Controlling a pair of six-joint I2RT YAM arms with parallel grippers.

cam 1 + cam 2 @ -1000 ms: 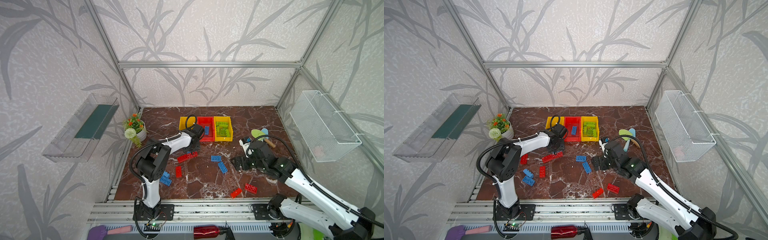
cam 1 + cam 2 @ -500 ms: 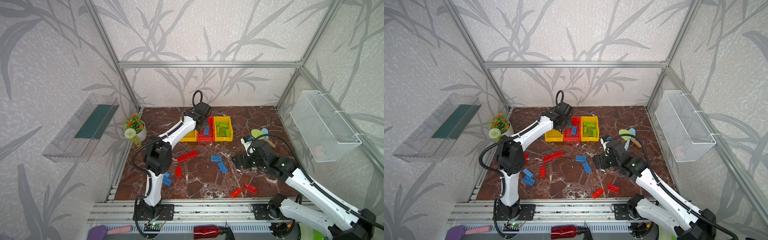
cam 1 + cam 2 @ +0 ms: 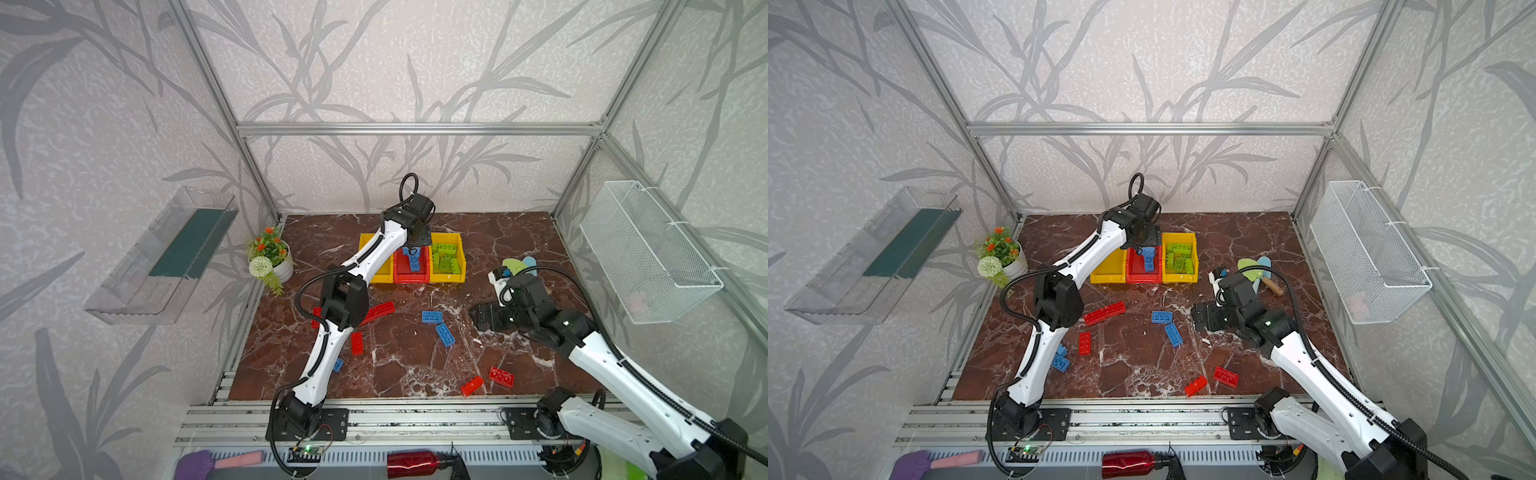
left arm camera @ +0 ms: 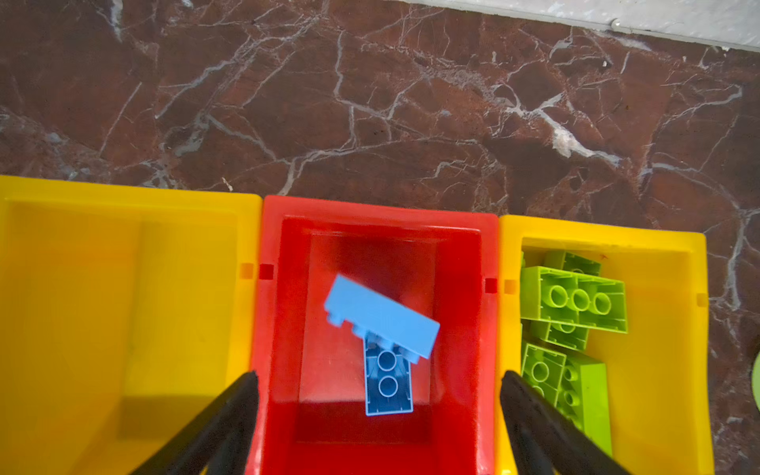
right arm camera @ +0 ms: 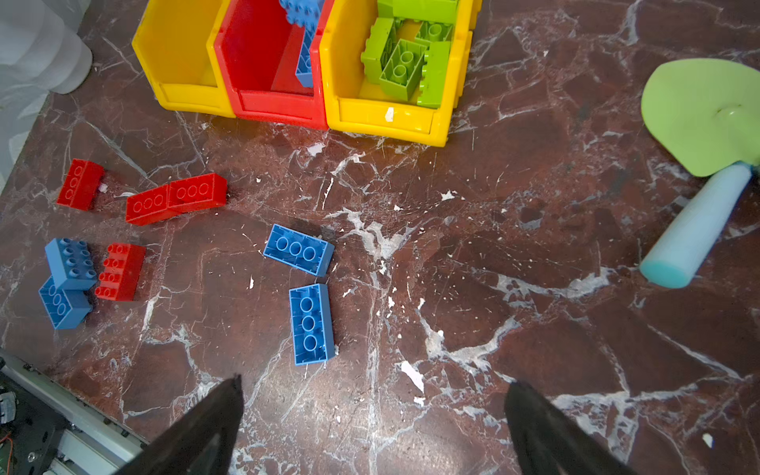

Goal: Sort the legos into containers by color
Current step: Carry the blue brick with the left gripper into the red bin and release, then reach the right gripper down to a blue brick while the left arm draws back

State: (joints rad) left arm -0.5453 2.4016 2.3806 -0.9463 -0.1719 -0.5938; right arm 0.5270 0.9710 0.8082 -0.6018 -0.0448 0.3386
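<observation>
A: What lies nearest us?

B: We meet two front red bricks [image 3: 501, 376] close to the near edge of the marbled brown surface [image 3: 395, 374]. Just beyond, the right tool [image 5: 374, 381] hovers over the surface, fingers spread wide, gripping nothing.

A: And in the middle?

B: Two middle blue bricks [image 3: 432, 317] lie just beside each other, hollow sides up, apart from that tool. Further left we find more red bricks [image 3: 1104, 312] and, beside the left arm, two overlapping blue bricks [image 5: 70, 263].

A: And farthest back?

B: Three bins stand touching in a row: a left yellow bin [image 4: 123, 308], a red bin [image 4: 370, 209] and a right yellow bin [image 4: 658, 329] holding the green bricks [image 4: 575, 298]. The left tool [image 4: 379, 375] hangs above the red bin, fingers spread, pinching nothing. Below it a lying blue brick [image 4: 388, 390] rests hollow side up in the red bin. A blurred blue brick [image 4: 382, 320] tilts across it, and we cannot tell whether it rests there.
</observation>
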